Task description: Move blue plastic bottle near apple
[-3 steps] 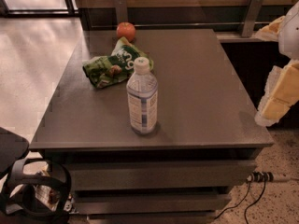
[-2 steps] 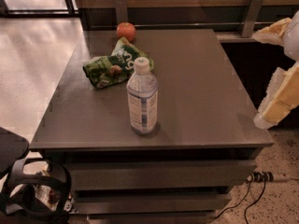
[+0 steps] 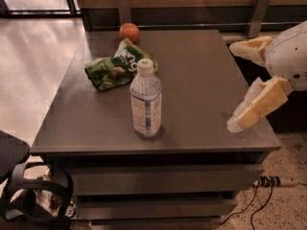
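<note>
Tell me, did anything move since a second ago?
The gripper on the right slid a little to the left, further in over the right edge of the table. Its fingers are open and hold nothing. The bottle, the apple and the green snack bag stayed where they were.

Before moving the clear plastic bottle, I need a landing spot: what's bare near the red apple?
Grey tabletop right of the red-orange apple, along the back edge, is bare. A crumpled green snack bag crowds its front. Open gripper hangs at right.
</note>
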Robot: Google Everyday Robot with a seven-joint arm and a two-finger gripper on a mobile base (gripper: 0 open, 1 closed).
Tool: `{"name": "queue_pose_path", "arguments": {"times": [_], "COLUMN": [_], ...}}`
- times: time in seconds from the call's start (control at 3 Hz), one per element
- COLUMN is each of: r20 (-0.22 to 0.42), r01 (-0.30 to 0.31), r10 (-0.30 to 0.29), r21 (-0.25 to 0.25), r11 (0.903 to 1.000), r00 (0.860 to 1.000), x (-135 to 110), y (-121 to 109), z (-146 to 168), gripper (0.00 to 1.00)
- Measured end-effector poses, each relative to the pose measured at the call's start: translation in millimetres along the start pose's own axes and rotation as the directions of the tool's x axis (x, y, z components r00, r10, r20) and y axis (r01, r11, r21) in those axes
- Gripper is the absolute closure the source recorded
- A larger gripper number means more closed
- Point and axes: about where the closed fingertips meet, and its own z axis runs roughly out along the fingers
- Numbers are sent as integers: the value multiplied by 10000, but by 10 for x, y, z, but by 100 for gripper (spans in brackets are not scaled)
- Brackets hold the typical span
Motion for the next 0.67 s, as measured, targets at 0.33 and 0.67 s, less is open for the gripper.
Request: {"name": "queue_pose_path", "arguments": {"times": [0.33, 0.67], "r20": [1663, 3532], "r01": [-35, -13], "r10": [83, 237], "r21": [-286, -636], "r11": [9996, 9980], "r00": [9860, 9352], "x": [-111, -253], "y": [-17, -58], "z": [260, 649], "gripper": [0, 0]}}
